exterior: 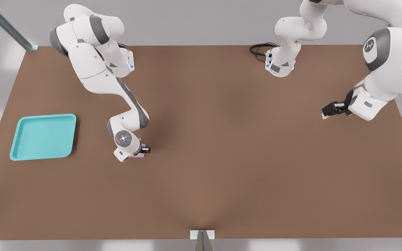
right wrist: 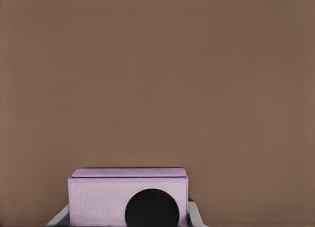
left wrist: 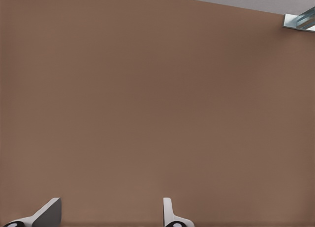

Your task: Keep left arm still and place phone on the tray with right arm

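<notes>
The pale lilac phone point(exterior: 139, 156) is low over the brown table, a little left of centre in the front view. In the right wrist view the phone point(right wrist: 106, 200) fills the space between my two fingertips point(right wrist: 194, 214), and one round black lens point(right wrist: 151, 208) faces the camera. My gripper point(exterior: 144, 151) points down and is shut on the phone's sides. I cannot tell whether the phone still touches the table. The turquoise tray point(exterior: 44, 136) lies flat and empty at the front view's left, well apart from the gripper.
The parked arm point(exterior: 389, 62) reaches in from the front view's right, its gripper point(exterior: 332, 109) hanging above the table. A black cable point(exterior: 260, 48) loops at the far edge. A metal post point(exterior: 202, 240) stands at the near edge.
</notes>
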`<move>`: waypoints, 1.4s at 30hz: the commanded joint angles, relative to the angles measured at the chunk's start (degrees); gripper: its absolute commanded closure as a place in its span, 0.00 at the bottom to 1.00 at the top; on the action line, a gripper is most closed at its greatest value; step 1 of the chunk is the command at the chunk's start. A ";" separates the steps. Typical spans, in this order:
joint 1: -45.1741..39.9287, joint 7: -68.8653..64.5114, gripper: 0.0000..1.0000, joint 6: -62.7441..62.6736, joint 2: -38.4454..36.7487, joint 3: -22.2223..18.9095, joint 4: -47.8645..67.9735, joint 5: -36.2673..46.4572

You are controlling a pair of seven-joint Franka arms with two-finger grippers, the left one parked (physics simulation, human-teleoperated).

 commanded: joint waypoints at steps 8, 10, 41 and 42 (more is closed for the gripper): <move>-1.03 0.43 0.31 -3.14 -1.98 0.52 -0.10 -0.87; -2.08 -1.23 0.31 -5.95 -5.05 0.61 -0.36 -0.87; -18.17 -24.71 0.00 -35.22 -35.28 -0.27 10.80 4.49; -11.24 -22.43 0.00 -38.28 -36.79 -1.75 13.59 4.06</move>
